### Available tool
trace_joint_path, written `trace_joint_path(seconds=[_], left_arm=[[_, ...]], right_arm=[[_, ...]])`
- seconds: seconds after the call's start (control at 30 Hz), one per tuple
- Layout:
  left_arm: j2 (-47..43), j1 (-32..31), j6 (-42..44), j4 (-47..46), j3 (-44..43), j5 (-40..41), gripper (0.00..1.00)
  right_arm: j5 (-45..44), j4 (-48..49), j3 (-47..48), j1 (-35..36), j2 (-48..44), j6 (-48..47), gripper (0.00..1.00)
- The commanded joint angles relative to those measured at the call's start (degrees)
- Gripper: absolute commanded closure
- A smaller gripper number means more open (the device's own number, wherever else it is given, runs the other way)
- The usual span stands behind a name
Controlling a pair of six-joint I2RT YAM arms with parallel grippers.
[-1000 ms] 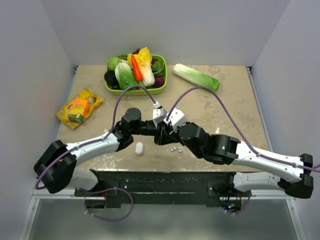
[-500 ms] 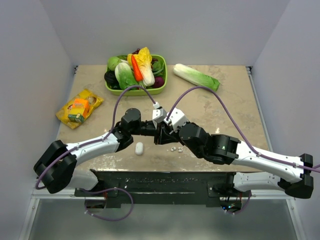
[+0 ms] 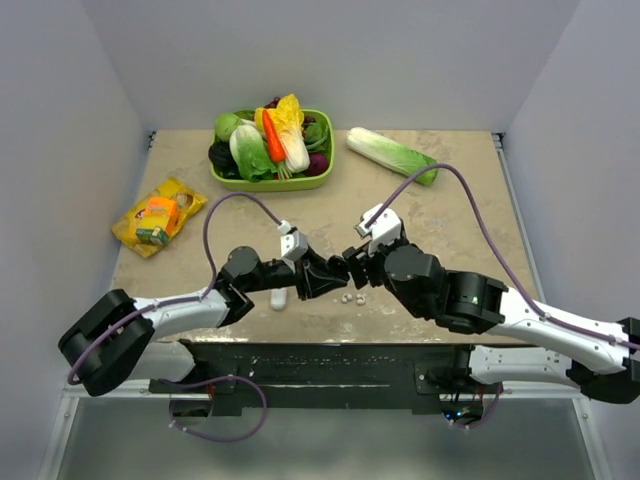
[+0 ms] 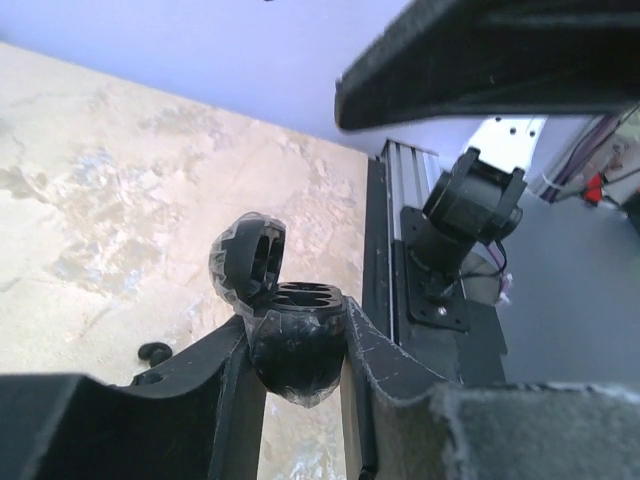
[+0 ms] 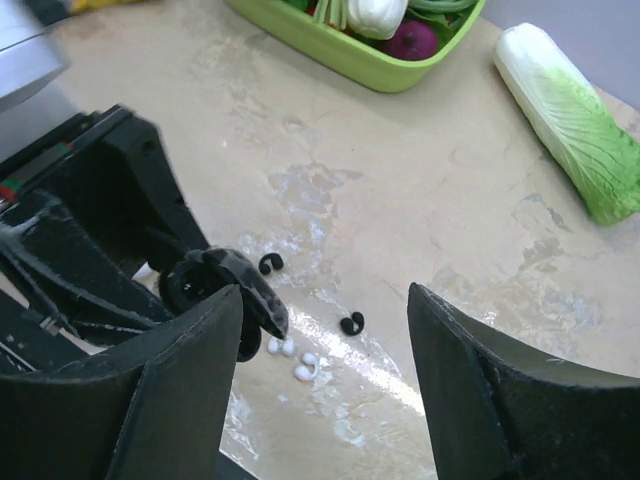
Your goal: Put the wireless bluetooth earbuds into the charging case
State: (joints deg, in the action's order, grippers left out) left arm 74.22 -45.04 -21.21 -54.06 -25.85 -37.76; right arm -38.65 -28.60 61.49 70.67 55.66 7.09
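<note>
Left wrist view: the left fingers (image 4: 385,375) clamp the black oval plastic charging case (image 4: 297,345), lid open, so hold it level while the empty, spread right fingers (image 5: 180,390) back away, high above the tiny black rounded plastic earbuds (image 5: 288,348) lying on the beige counter (image 5: 420,190) just beside the case.

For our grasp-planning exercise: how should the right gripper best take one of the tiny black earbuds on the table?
Pinch one across its rounded body, coming straight down with the open right gripper. The earbuds lie low on the table, near the white ones, so a sideways approach would likely knock the others away.
</note>
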Motion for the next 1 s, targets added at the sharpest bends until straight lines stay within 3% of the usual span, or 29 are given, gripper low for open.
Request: trace_joint_path(seconds=[0.0,0.17,0.23,0.37,0.53,0.67,0.8,0.97], left_arm=[[-3.0,-0.2,-2.7,-20.2,7.2,7.8,1.00],[-1.4,-1.2,-4.9,-47.4,18.4,19.1,1.00],[0.5,-3.3,-3.8,-54.6,22.6,24.1,1.00],[-0.1,-7.2,-1.6,-54.5,24.9,26.0,1.00],[-4.7,-7.5,-0.1,-54.3,27.2,24.0,1.00],[-9.3,-7.5,1.8,-54.5,29.1,21.6,1.00],[-14.9,-7.8,2.8,-54.6,31.4,18.5,1.00],[-15.5,-8.1,2.8,-54.6,30.9,17.1,1.00]], right_arm=[[-5.3,4.9,0.2,-0.5,-5.5,5.3,0.28],[-3.2,8.8,-8.1,-8.6,-9.9,14.2,0.27],[3.3,9.4,-13.2,-14.6,-9.3,16.8,0.28],[9.5,11.4,-19.8,-17.9,-5.5,20.1,0.31],[14.9,16.9,-24.9,-17.9,-1.4,20.5,0.33],[15.4,19.5,-26.3,-17.9,3.5,21.8,0.41],[19.3,22.4,-29.5,-18.0,3.2,22.3,0.44],[23.2,26.2,-32.7,-17.9,0.9,23.1,0.46]])
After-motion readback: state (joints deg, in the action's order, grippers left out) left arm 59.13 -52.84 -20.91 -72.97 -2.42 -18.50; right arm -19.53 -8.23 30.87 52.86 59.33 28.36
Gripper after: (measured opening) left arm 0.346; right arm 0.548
